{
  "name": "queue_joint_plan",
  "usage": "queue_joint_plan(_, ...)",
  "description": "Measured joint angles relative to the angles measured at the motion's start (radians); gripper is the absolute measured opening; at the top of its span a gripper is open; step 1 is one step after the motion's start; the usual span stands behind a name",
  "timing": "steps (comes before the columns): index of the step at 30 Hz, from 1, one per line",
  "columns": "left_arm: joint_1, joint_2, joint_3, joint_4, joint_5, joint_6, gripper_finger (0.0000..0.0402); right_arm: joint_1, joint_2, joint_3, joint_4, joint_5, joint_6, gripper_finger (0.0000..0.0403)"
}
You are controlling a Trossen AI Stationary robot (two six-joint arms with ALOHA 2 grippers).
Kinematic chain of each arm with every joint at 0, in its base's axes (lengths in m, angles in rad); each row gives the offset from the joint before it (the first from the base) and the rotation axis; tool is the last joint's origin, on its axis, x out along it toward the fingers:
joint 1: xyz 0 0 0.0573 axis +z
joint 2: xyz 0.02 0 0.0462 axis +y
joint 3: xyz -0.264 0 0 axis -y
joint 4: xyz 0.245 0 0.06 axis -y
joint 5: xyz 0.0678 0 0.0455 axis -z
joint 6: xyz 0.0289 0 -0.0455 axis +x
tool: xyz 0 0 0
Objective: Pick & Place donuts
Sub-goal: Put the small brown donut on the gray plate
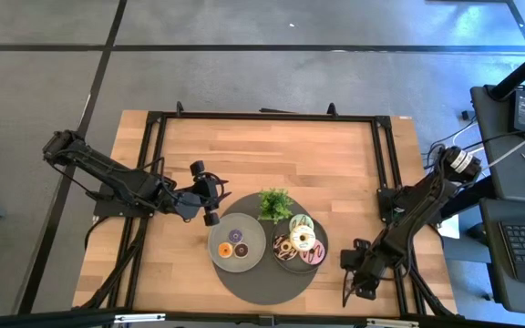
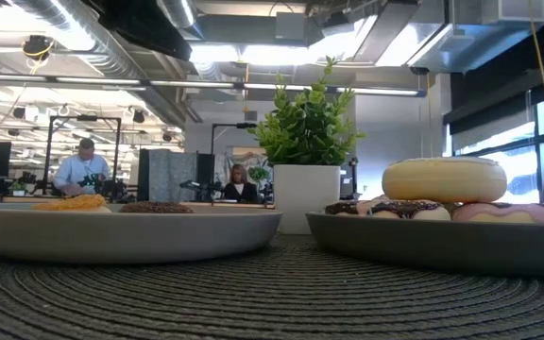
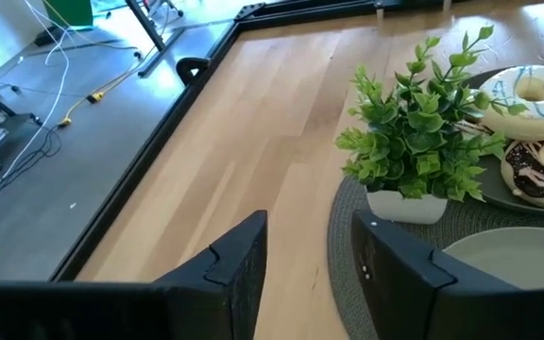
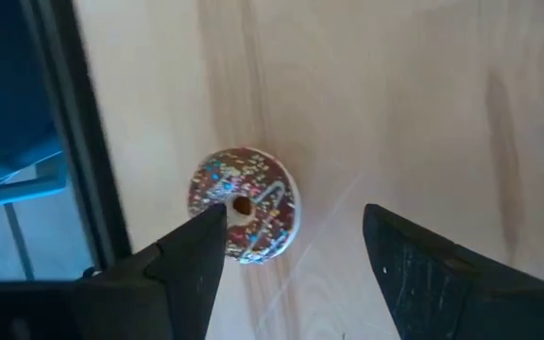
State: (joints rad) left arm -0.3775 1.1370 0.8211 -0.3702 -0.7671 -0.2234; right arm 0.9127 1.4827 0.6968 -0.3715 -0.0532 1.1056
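Chocolate icing flecked with coloured sprinkles marks the small toy ring donut [image 4: 245,204] that the coming move seems to turn on: in the right wrist view it lies flat on the pale wooden surface [image 1: 272,155], just beside the black frame rail, hole facing up. The right end effector [image 4: 296,255] hangs over it with its two dark fingers spread wide and nothing between them; one finger overlaps the donut's edge in that view while the other stands well clear, so the ring sits off-centre toward that first finger, not midway in the gap. A ring has no long axis, so I judge the approach angle matters little, and the fix needed is a sideways shift toward the rail before descending. From overhead, the right end effector [image 1: 355,264] is at about 4 o'clock from the round dark woven mat [image 1: 244,281], near the surface's right edge; the donut itself is hidden under the arm there. The left end effector [image 1: 210,192] waits at roughly 10 o'clock from the mat, fingers parted and empty, pointing past the small leafy green plant in a white pot [image 3: 414,142], so the right arm is plainly nearer. Other iced donuts [image 1: 301,241] are piled on the right grey plate [image 1: 281,261]; the left grey plate [image 1: 217,246] holds minis.
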Motion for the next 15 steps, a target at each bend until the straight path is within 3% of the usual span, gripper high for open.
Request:
queue_joint_plan(9, 0.000, 0.000, 0.000, 0.000, 0.000, -0.001, 0.0152, 0.007, 0.053, 0.000, 0.030, -0.012, 0.017, 0.0243)
queue_joint_plan(15, 0.000, 0.000, 0.000, -0.001, 0.000, 0.000, 0.0148, 0.007, 0.058, 0.001, 0.025, -0.013, 0.015, 0.0191)
